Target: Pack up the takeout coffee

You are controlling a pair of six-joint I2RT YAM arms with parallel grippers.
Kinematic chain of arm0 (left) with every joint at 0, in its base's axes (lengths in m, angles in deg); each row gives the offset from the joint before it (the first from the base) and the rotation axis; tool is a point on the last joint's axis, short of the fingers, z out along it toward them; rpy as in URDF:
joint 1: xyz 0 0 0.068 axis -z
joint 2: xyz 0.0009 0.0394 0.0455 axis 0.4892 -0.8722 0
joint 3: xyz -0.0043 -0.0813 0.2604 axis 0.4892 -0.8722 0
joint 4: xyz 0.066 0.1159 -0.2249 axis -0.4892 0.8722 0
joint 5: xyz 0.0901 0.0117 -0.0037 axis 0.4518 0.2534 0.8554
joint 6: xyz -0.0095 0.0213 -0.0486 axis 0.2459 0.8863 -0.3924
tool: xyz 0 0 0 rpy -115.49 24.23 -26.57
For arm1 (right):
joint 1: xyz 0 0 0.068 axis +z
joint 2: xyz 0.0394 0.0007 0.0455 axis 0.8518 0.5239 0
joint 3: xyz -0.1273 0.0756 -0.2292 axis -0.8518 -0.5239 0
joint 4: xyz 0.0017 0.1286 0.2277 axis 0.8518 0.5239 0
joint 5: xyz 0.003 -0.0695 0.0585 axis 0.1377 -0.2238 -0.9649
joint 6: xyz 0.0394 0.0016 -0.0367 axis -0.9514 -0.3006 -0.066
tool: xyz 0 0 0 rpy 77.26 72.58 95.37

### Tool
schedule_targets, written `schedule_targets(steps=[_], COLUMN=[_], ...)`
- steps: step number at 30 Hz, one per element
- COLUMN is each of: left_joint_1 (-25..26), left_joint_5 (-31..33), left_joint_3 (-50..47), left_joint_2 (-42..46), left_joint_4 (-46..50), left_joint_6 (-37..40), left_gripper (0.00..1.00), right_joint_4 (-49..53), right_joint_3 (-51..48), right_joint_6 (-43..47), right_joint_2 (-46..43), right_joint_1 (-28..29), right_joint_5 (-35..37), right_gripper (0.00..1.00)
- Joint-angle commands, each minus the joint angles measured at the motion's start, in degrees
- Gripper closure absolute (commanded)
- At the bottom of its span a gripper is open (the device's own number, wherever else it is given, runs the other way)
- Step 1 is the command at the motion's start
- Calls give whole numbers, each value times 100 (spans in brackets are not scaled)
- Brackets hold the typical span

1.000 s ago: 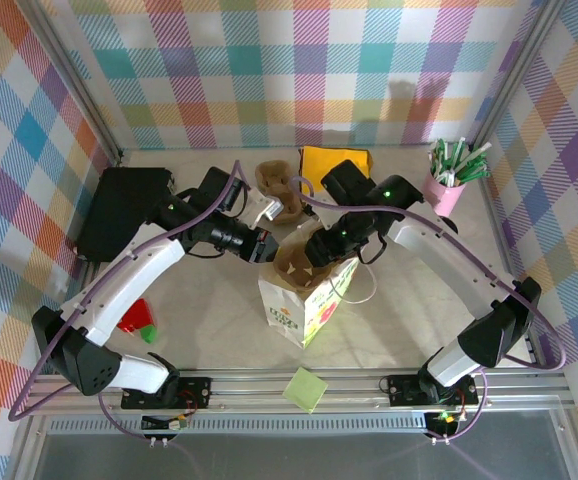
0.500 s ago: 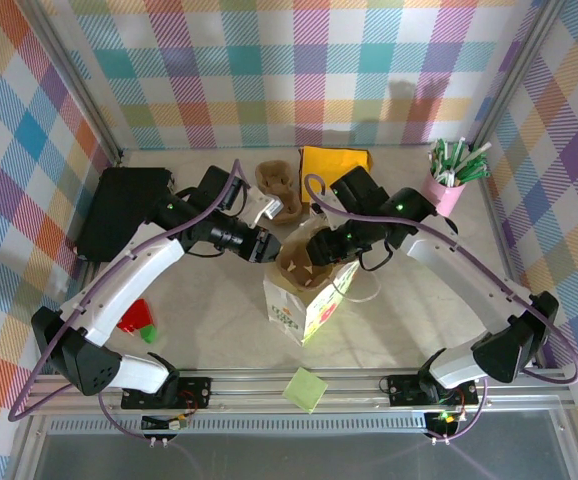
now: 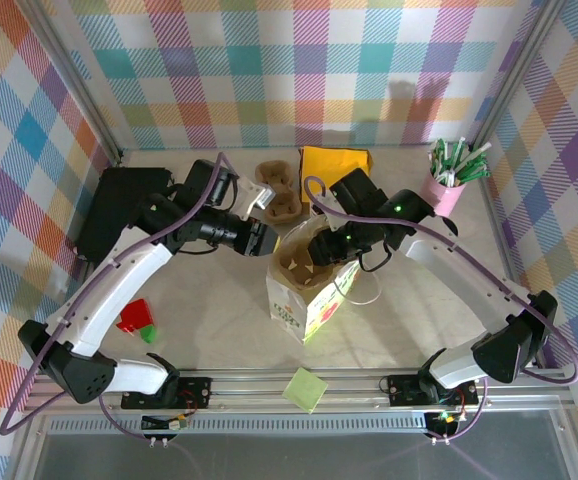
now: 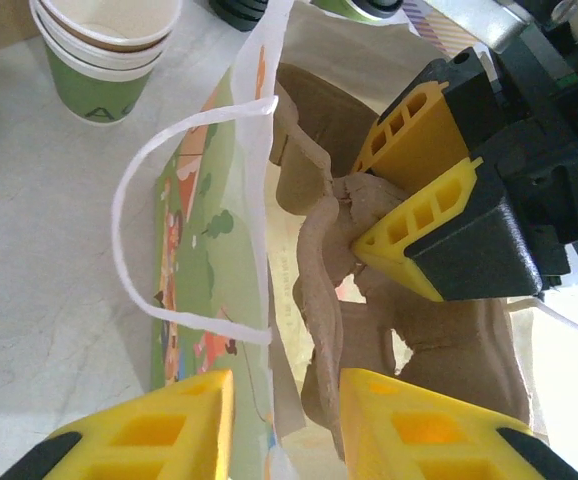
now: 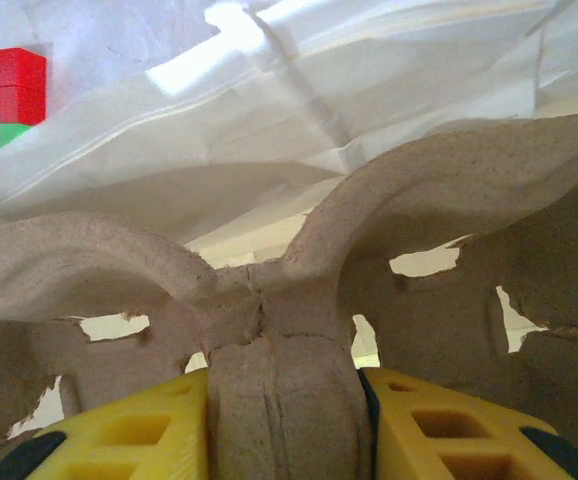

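A printed white paper bag [image 3: 304, 308] stands open mid-table, its handle loop showing in the left wrist view [image 4: 199, 250]. Inside its mouth sits a brown pulp cup carrier [image 3: 299, 265] [image 4: 319, 270]. My right gripper [image 3: 321, 250] [image 4: 361, 205] reaches into the bag and is shut on the carrier's centre ridge [image 5: 269, 300], a yellow finger on each side [image 5: 282, 392]. My left gripper [image 3: 262, 240] [image 4: 287, 405] is at the bag's left rim, open, with the bag wall and the carrier's edge loose between its fingers. A black-lidded takeout cup shows at the top edge of the left wrist view.
A stack of green-banded cups [image 4: 104, 55] stands beyond the bag. Spare brown carriers [image 3: 279, 190] and a yellow pack [image 3: 335, 160] lie at the back. A pink cup of sticks [image 3: 447, 185] is back right, a black box [image 3: 119, 205] left, red and green blocks [image 3: 137, 318] front left.
My left gripper has opened and risen slightly. The bag's mouth stands wider, and the right gripper has shifted the carrier a little inside it.
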Motion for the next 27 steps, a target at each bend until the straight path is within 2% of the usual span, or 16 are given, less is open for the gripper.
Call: schedule_targets(steps=[1,5,10,18,27], left_joint_1=[-1,-1,-1,-1,-3], left_joint_5=[116,21,22,12,-224], left_joint_3=[-32,-133,-231,-301,-475], left_joint_2=[175,134,47,2,-120], left_joint_4=[52,31,41,-76,-287], left_joint_6=[-104,-85,-21,-39,-49], left_gripper=[66,63,64,65,61], right_joint_4=[103,195,279,343,33], right_joint_3=[120,285,394,284,-125], right_joint_6=[189,442,675,1156,1811], right_joint_2=[134,265,415,477,287], right_joint_1=[90,263,407,568,604], right_joint_5=[280,452,672,897,855], right_gripper=[61,62,62,62,62])
